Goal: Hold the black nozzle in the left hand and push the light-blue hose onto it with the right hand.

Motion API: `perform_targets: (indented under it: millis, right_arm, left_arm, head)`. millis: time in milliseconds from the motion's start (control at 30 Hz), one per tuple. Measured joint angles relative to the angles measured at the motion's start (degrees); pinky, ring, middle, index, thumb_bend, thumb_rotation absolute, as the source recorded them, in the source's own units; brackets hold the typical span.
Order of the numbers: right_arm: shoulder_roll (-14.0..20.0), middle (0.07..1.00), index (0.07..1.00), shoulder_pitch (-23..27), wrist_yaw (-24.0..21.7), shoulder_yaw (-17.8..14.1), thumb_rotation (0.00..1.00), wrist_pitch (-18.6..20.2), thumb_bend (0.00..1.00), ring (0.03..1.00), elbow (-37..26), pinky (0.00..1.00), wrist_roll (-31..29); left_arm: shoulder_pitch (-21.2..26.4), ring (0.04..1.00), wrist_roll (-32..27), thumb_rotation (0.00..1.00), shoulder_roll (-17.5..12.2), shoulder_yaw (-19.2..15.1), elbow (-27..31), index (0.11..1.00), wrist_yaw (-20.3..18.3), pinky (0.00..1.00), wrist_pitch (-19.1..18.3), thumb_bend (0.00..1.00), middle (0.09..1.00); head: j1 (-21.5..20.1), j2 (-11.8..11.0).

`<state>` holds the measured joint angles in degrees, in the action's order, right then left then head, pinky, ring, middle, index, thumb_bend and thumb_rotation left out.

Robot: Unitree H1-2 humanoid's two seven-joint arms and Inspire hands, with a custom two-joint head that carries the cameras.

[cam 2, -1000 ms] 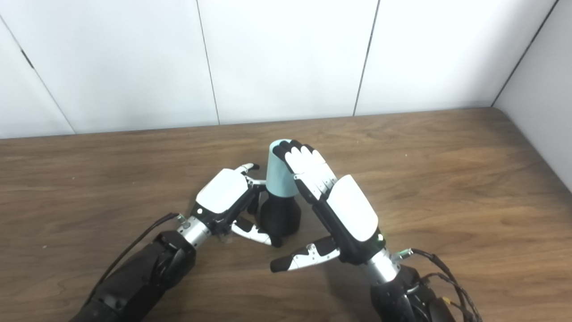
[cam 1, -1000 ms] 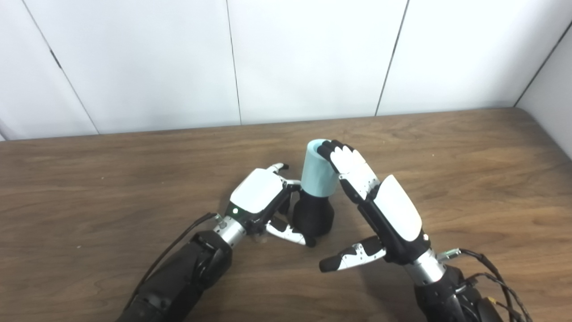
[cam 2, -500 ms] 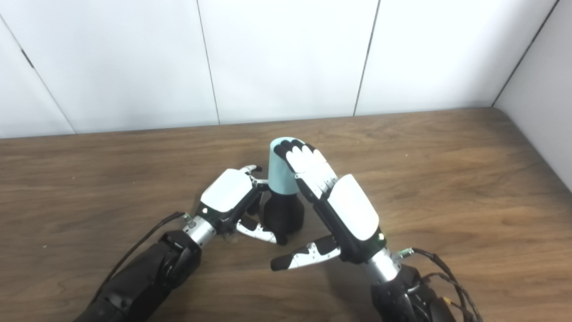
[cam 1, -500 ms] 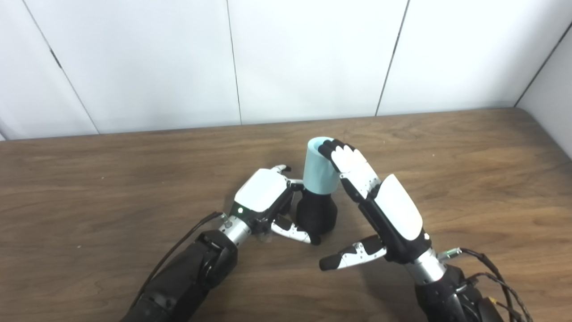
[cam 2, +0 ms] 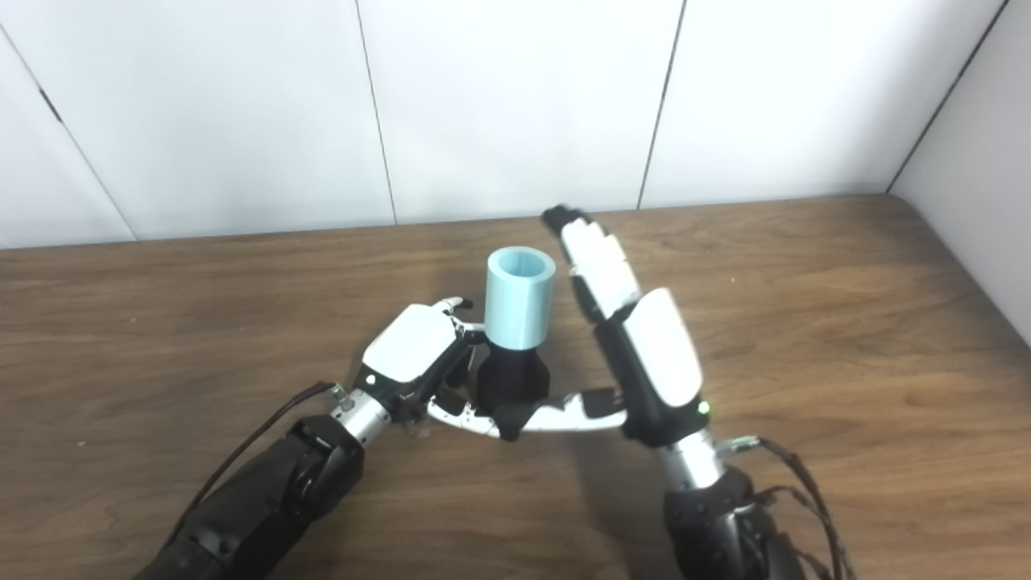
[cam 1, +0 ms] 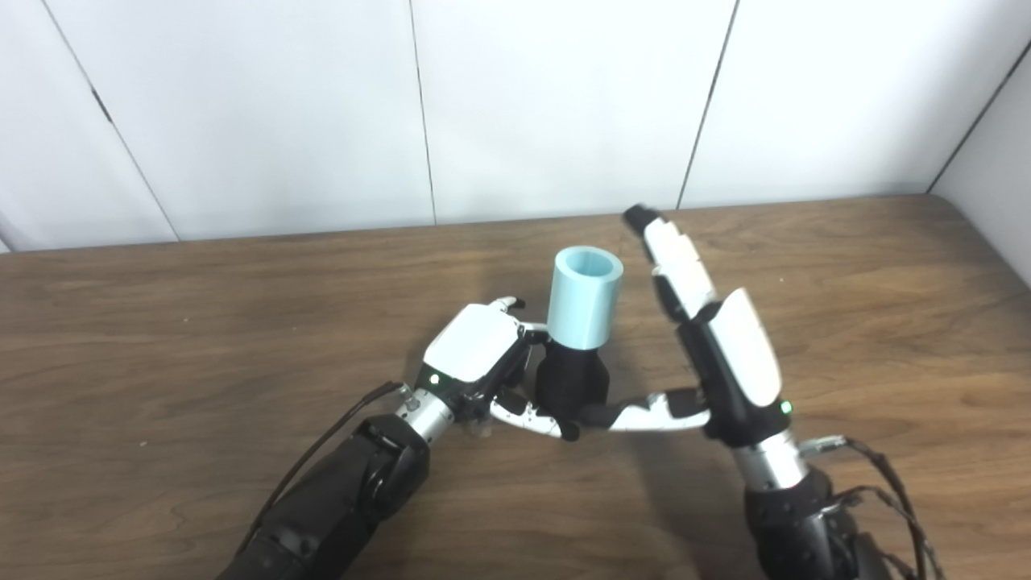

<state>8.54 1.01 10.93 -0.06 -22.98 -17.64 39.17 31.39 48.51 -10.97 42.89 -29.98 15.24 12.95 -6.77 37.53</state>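
While the left hand has its fingers clamped around the black nozzle standing on the wooden bench, the light-blue hose sits upright on the nozzle's top. The right hand is just beside it, fingers straight and apart, holding nothing. To seat it well, press straight down on the rim. The hose is a smooth, rigid-looking open cylinder; the nozzle is matte and bulbous.

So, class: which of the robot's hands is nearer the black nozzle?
Left. The left hand grips the black nozzle; the right hand stands open beside it, thumb tip near its base.
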Motion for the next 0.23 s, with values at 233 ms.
perform_targets:
  millis: [233]
  right_arm:
    - [-0.05,1.0,1.0,1.63,1.1,-5.49,0.86,1.31,0.79,1.0,-0.68,1.0,-0.36]
  left_arm:
    - [0.07,0.499,-0.12,0.0,-0.03,0.23,0.0,0.502,0.03,0.85,-0.14,0.5,0.43]
  head:
    - [0.09,0.0]
